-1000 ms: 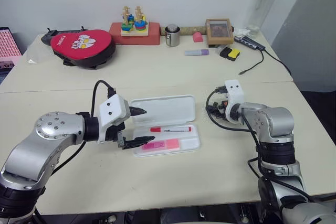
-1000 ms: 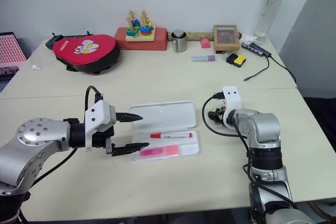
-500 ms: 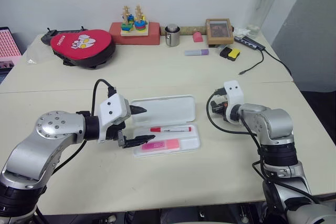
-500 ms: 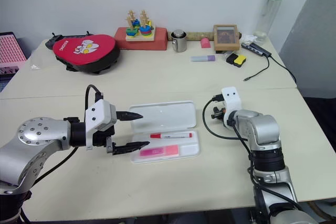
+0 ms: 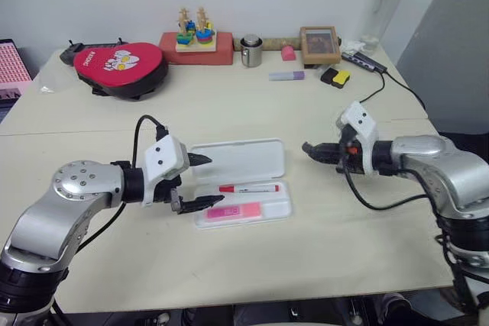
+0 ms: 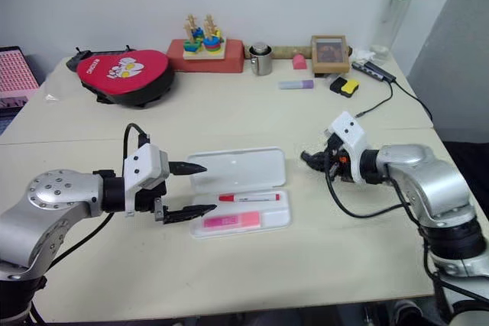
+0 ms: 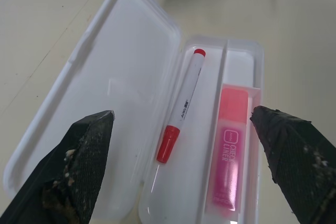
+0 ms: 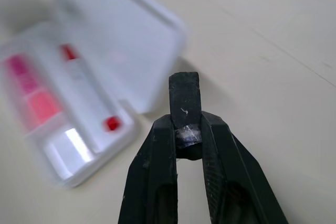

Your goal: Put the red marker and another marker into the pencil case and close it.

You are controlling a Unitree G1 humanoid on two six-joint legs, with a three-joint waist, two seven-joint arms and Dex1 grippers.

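Note:
The pencil case (image 5: 238, 159) lies open at the table's middle, its lid flat behind the tray. The red marker (image 5: 248, 188) rests in the tray's far slot. The other marker, a pink highlighter (image 5: 233, 211), rests in the near slot. My left gripper (image 5: 214, 182) is open at the case's left end, one fingertip over the lid's corner and the other over the tray's. In the left wrist view the fingers (image 7: 79, 171) frame the red marker (image 7: 184, 103) and the highlighter (image 7: 228, 150). My right gripper (image 5: 309, 149) is shut on a small dark thing, off the table right of the case and pointing at it.
Along the back stand a red pouch (image 5: 121, 65), a stacking toy on a red box (image 5: 195, 40), a metal cup (image 5: 250, 51), a picture frame (image 5: 319, 45), a lilac marker (image 5: 286, 75), a yellow-black item (image 5: 335, 77) and a tall bottle (image 5: 386, 5). A cable (image 5: 382, 85) trails at the right.
My right arm has swung outward and up from the table, and its gripper has turned towards the case and closed. The left gripper and the case have not moved.

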